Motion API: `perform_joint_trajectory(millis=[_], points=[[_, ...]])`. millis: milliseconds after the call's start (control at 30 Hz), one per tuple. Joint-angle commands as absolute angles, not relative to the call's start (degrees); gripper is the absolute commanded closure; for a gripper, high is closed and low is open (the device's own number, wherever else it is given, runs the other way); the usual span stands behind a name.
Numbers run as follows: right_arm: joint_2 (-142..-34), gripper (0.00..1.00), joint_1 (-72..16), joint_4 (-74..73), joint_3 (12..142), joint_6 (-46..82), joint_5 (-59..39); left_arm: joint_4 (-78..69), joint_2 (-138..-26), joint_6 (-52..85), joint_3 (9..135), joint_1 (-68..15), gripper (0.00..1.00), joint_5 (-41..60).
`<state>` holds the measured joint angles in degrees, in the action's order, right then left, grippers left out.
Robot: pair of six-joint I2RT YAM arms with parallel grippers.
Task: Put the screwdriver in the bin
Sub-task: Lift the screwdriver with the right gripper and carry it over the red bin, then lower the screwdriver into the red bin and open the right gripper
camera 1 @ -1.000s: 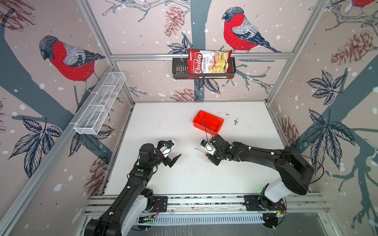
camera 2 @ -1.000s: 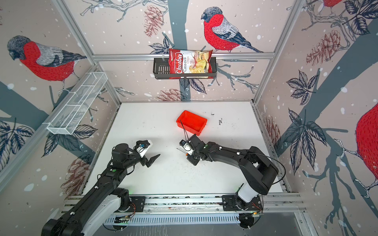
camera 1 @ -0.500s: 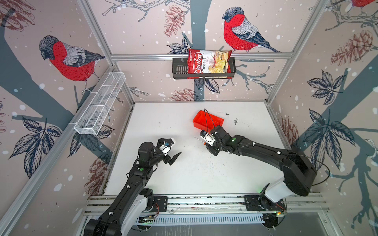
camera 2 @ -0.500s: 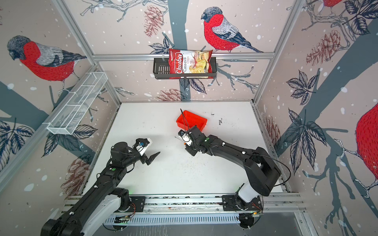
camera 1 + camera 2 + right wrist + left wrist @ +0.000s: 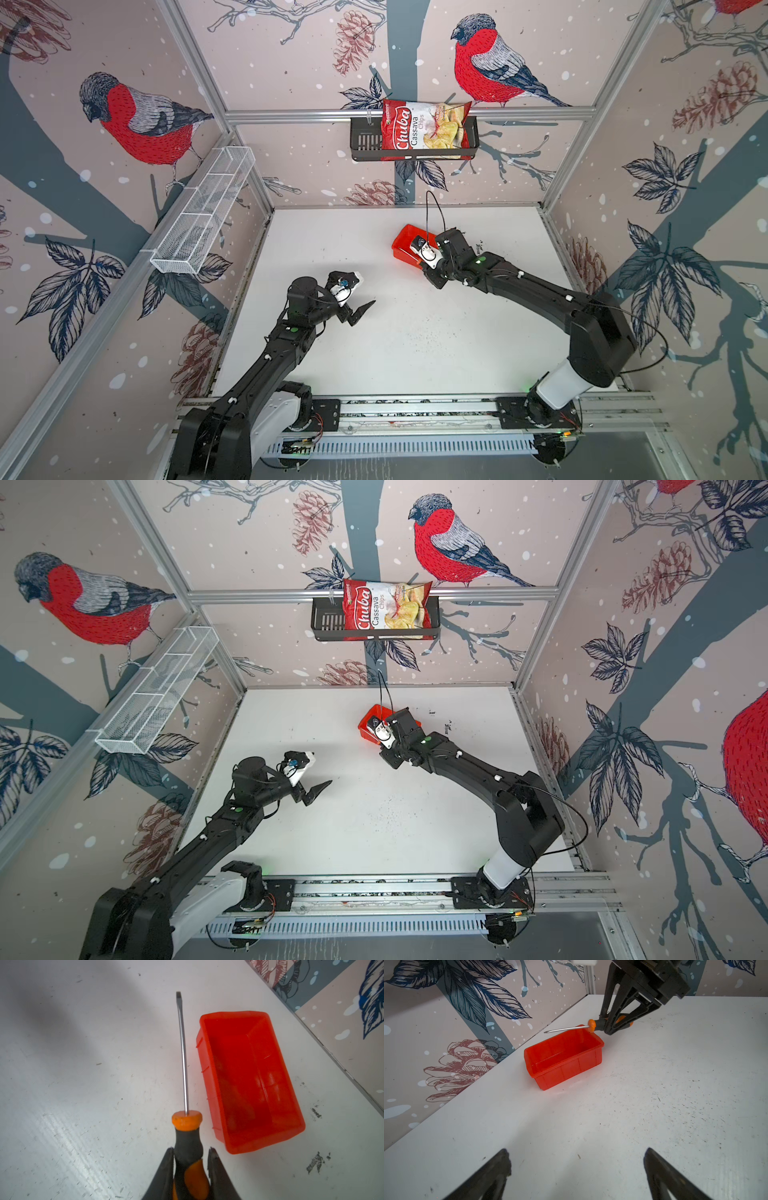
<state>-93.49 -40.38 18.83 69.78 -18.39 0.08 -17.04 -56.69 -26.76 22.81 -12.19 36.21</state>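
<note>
Small screwdriver (image 5: 186,1122) with thin silver metal shaft and stubby orange-and-black handle is pinched by the right end effector (image 5: 191,1149), with 2 fingers pressed onto the black part of the handle. The screwdriver is held off the white counter (image 5: 83,1084), shaft roughly level. The shaft is laid alongside 1 long wall of the shallow rectangular red-orange plastic bin (image 5: 209,1084), just beside it and outside it. In the left wrist view the shaft is seen at the bin's far rim; contact there cannot be told. In both top views the bin (image 5: 401,245) (image 5: 365,725) is seen flat on the counter, just above frame centre, partly covered by the right wrist. The left end effector (image 5: 576,1151) is spread wide over bare counter. It is seen left of centre in both top views, well apart from the bin. 1 red chips bag (image 5: 424,131) is seen in a black slotted basket (image 5: 365,141), top centre.
</note>
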Motion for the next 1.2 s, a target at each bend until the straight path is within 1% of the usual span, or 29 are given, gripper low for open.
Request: perform_joint_trajectory(millis=[0,333,567,767,900,1167], points=[[-95.60,0.87,-38.92,17.93,71.86,-21.17,-1.02,-22.67,-59.97,-25.57,24.90,-14.22,0.01,34.49],[-102.49,0.87,-34.27,17.12,78.82,-23.23,-3.97,-21.49,-73.07,-25.40,34.53,-20.20,0.01,30.53],[-106.79,0.87,-30.68,16.12,81.32,-25.99,-6.84,-22.91,-79.05,-24.96,38.40,-21.75,0.01,29.95],[-110.98,0.86,-30.17,16.35,83.45,-29.53,-7.09,-23.08,-82.30,-25.10,41.19,-22.32,0.01,29.91],[-115.07,0.86,-29.89,18.63,87.01,-29.01,-5.74,-23.02,-82.86,-25.40,41.75,-22.32,0.01,30.75],[-119.57,0.85,-29.87,18.98,89.90,-28.03,-5.01,-24.06,-82.79,-24.54,41.22,-22.41,0.01,30.94]])
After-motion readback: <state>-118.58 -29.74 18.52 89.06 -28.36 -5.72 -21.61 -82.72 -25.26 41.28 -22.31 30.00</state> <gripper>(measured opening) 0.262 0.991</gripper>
